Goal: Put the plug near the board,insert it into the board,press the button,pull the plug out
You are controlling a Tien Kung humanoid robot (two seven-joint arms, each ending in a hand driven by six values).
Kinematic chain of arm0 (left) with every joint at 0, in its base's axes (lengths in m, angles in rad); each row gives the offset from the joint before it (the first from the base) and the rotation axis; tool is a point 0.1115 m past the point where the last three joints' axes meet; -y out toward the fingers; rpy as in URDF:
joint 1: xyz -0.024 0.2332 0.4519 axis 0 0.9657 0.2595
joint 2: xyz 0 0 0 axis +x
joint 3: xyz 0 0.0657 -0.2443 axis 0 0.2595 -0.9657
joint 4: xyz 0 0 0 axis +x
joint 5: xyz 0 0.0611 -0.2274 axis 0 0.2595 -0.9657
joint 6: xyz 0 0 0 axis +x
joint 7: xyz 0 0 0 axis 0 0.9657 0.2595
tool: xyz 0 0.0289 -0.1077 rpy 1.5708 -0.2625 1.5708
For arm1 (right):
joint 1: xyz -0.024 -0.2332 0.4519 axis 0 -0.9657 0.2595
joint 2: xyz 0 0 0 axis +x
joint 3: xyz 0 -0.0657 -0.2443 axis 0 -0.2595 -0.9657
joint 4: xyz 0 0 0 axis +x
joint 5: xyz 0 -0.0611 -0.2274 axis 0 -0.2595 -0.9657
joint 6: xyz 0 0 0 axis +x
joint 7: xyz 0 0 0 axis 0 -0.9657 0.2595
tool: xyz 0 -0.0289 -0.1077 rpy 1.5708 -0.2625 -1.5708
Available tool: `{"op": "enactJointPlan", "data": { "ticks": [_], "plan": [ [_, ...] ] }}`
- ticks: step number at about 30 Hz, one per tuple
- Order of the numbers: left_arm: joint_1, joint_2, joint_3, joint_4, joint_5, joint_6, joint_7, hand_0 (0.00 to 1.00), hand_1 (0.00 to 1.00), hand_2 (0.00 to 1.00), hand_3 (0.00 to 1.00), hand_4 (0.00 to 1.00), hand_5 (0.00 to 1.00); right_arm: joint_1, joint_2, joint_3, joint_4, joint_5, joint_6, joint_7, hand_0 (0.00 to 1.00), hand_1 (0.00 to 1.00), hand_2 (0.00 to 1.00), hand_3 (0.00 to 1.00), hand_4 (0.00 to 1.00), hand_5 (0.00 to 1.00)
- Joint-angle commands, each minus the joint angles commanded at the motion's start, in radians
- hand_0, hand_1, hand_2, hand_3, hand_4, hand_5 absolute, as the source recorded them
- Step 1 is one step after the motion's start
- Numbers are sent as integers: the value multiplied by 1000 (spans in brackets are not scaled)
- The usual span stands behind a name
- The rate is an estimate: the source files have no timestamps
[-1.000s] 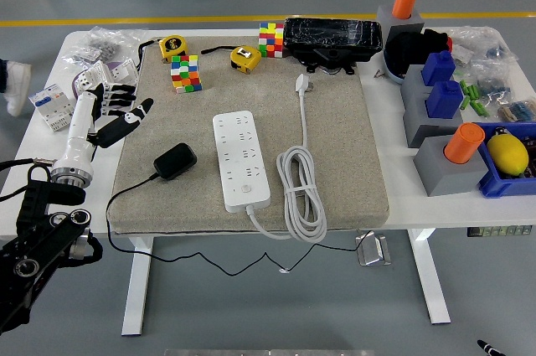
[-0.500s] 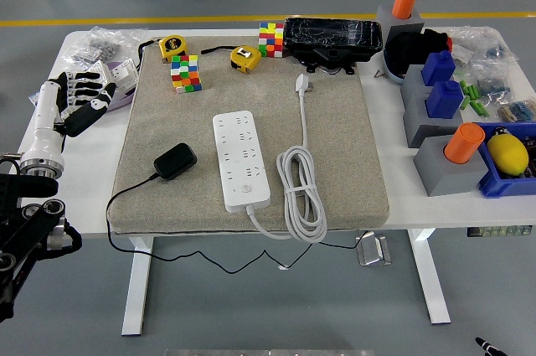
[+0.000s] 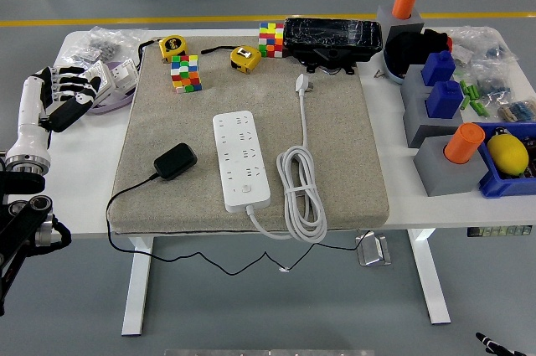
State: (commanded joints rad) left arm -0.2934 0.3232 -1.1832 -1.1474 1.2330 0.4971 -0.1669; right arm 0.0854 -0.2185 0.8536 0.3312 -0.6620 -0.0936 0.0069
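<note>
I see a blue bin (image 3: 506, 178) at the right edge of the worktop (image 3: 400, 178) with a yellow ball-like thing (image 3: 507, 153) in it. Next to it stand three grey blocks (image 3: 447, 168), two holding orange cylinders (image 3: 463, 142), one holding two blue pieces (image 3: 443, 98). On the grey mat (image 3: 251, 130) I count one white power strip (image 3: 241, 159), lying lengthwise in the middle, and one black plug (image 3: 175, 161) just left of it, not touching, its thin black cord running off the mat's near edge. The strip's own white cable (image 3: 301, 188) lies coiled to its right, with a white plug (image 3: 303, 83) at the far end. Two colour cubes (image 3: 185, 73), two yellow tape measures (image 3: 244, 58) and one black wrapped box (image 3: 332, 38) sit along the far edge. My left hand (image 3: 63, 98) hovers over the worktop's left edge, well apart from the plug, fingers loosely apart, gripping nothing. Right hand is out of sight.
</note>
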Motion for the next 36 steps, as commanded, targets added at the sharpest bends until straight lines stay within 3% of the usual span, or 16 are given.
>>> {"op": "enactJointPlan", "data": {
  "ticks": [36],
  "plan": [
    [21,-4,12,5,8,-11,23,442,540,542,566,797,368,-11,5,31,-2,-5,-2,-1,610,641,653,553,940,497]
  ]
}}
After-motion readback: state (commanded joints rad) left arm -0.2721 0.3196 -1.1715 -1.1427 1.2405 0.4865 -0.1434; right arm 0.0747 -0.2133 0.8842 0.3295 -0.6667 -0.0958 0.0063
